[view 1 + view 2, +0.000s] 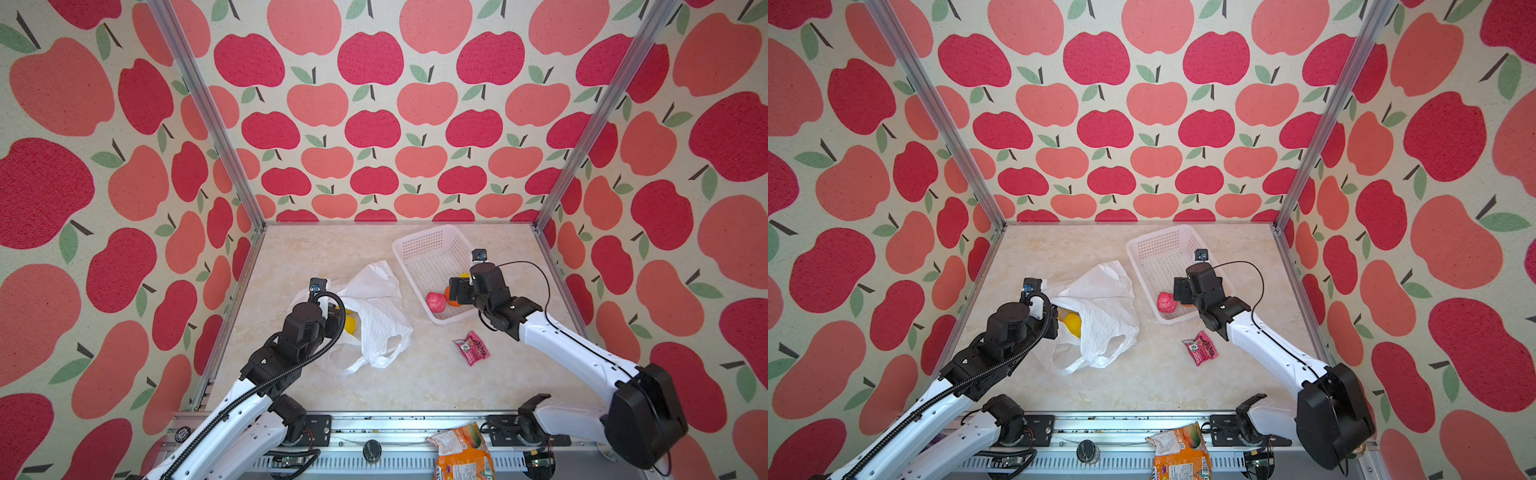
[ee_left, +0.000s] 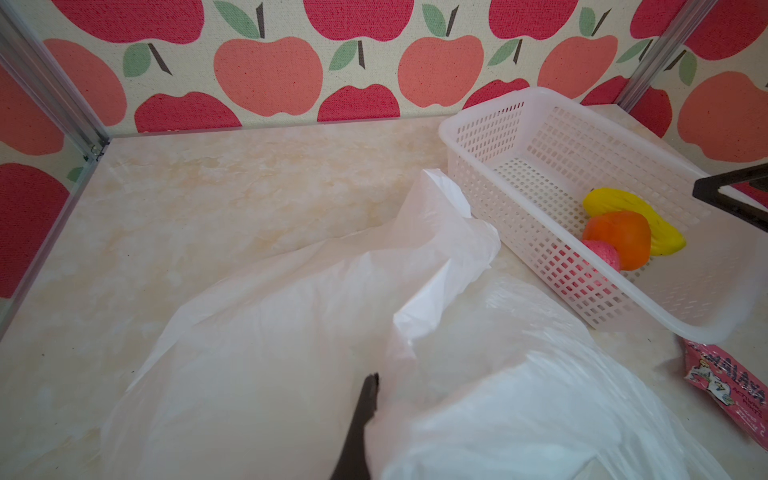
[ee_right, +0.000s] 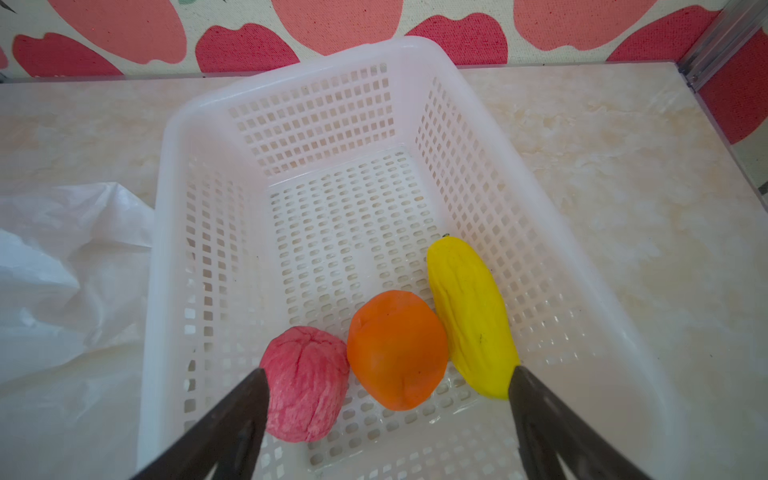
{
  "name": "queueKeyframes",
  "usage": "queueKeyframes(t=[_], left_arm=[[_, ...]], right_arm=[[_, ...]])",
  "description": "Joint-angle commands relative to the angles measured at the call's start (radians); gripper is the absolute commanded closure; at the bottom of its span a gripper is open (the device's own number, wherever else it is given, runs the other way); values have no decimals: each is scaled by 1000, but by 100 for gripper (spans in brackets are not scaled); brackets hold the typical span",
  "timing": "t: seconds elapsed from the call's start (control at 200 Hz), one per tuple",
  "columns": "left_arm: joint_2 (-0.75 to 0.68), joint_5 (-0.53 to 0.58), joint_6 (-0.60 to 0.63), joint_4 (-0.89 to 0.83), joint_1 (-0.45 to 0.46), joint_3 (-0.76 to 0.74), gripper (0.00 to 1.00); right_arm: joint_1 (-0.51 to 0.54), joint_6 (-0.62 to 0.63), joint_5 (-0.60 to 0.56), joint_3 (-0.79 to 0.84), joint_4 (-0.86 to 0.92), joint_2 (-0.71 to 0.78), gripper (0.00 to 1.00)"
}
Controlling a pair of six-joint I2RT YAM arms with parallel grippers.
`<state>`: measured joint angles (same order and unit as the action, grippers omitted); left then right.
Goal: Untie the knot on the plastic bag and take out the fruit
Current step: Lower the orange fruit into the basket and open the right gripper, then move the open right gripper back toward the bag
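The white plastic bag (image 1: 374,307) lies crumpled left of centre in both top views, its mouth open toward my left arm and its loop handles (image 1: 376,355) loose at the near end. The knot is not in view. A yellow fruit (image 1: 1071,322) shows inside the mouth. My left gripper (image 2: 374,384) is shut on the bag's film, which covers one finger. My right gripper (image 3: 388,374) stands open above the near end of the white basket (image 3: 166,208). Below it lie a pink-red fruit (image 3: 307,382), an orange fruit (image 3: 395,349) and a long yellow fruit (image 3: 469,311).
A small red snack packet (image 1: 471,348) lies on the marble top between the bag and my right arm. An orange snack bag (image 1: 461,453) rests on the front rail. Apple-print walls with aluminium posts (image 1: 598,112) close in three sides.
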<state>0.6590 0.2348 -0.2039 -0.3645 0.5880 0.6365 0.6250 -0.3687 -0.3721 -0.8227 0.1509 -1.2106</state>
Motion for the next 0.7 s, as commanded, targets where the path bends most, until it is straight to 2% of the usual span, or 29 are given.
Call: queueKeyframes(t=[0.0, 0.185, 0.34, 0.515, 0.695], left_arm=[[-15, -11, 24, 15, 6, 19, 100], [-10, -11, 24, 12, 6, 22, 100], [-9, -9, 20, 11, 7, 22, 100], [-7, -4, 14, 2, 6, 25, 100], [-9, 2, 12, -2, 7, 26, 100]], right_arm=[[110, 107, 13, 38, -101, 111, 23], [424, 382, 8, 102, -290, 238, 43], [674, 501, 20, 128, -431, 165, 53], [817, 570, 83, 107, -555, -76, 62], [843, 525, 140, 89, -616, -234, 70]])
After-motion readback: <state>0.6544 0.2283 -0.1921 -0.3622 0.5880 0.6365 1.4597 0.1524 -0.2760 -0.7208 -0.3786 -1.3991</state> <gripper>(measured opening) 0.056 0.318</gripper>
